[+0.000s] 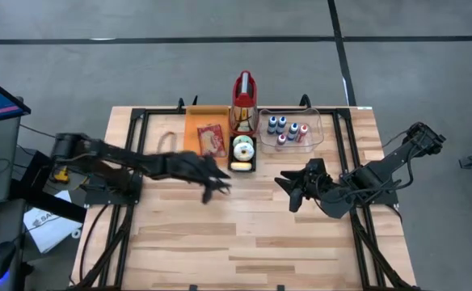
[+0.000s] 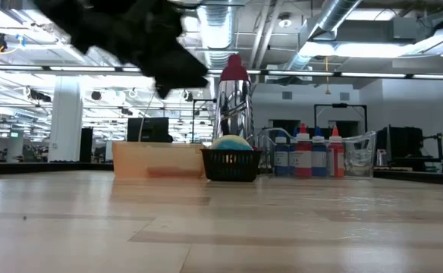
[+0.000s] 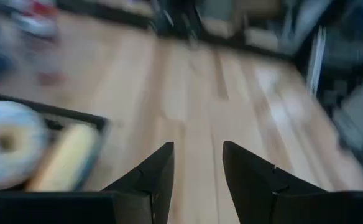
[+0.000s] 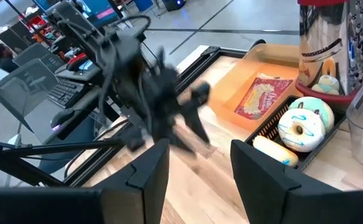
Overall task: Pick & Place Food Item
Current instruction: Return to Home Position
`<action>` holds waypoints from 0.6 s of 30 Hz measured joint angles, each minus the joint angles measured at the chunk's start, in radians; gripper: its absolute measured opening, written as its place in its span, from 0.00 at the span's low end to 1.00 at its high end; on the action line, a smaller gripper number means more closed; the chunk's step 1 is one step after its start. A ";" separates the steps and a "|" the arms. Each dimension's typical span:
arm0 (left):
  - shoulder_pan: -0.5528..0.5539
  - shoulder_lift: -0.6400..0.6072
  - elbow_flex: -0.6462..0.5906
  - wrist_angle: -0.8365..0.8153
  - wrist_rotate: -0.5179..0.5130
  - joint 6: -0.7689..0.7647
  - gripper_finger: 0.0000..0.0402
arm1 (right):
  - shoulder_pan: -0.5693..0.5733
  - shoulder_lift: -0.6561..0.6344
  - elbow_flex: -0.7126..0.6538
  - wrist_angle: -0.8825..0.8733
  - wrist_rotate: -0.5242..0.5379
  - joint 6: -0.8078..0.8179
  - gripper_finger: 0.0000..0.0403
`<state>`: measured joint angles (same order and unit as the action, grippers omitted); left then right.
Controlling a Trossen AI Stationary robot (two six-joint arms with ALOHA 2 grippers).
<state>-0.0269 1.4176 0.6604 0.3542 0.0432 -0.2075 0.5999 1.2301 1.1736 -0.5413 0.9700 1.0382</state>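
- Red snack packet [image 4: 261,96] lies flat in the orange tray [image 4: 225,99], just beside the black bin [image 4: 265,129] of donuts [image 4: 301,127], so it is likely open to a reach from above
- Your left gripper [image 1: 217,184] hovers near that bin, fingers [image 3: 150,180] spread, holding nothing
- Your right gripper [image 1: 291,190] waits mid-table, spread and empty too
- From table height the packet shows dimly through the tray wall; the left wrist view cuts off most of the bin

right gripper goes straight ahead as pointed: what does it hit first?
Probably the left gripper, which faces the right gripper across bare table; the black bin sits off that line. Depth is unclear.
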 joint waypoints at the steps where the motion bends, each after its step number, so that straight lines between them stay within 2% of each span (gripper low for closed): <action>1: 0.014 -0.049 -0.058 0.055 -0.004 -0.025 0.33 | 0.000 0.000 0.000 -0.002 0.000 0.000 0.41; 4: 0.037 -0.166 -0.214 0.185 0.002 -0.058 0.34 | 0.000 0.000 0.000 -0.006 0.002 -0.002 0.41; 6: 0.052 -0.237 -0.295 0.215 0.007 -0.062 0.35 | -0.002 0.000 0.000 -0.006 0.006 -0.002 0.41; 12: 0.097 -0.483 -0.486 0.325 0.000 -0.076 0.38 | -0.002 0.001 0.000 0.003 0.038 0.042 0.41; 18: 0.096 -0.704 -0.621 0.308 0.017 -0.065 0.38 | 0.013 0.002 0.001 0.009 0.112 0.059 0.41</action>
<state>0.0687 0.7139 0.0392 0.6626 0.0604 -0.2726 0.6126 1.2321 1.1744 -0.5324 1.0816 1.0971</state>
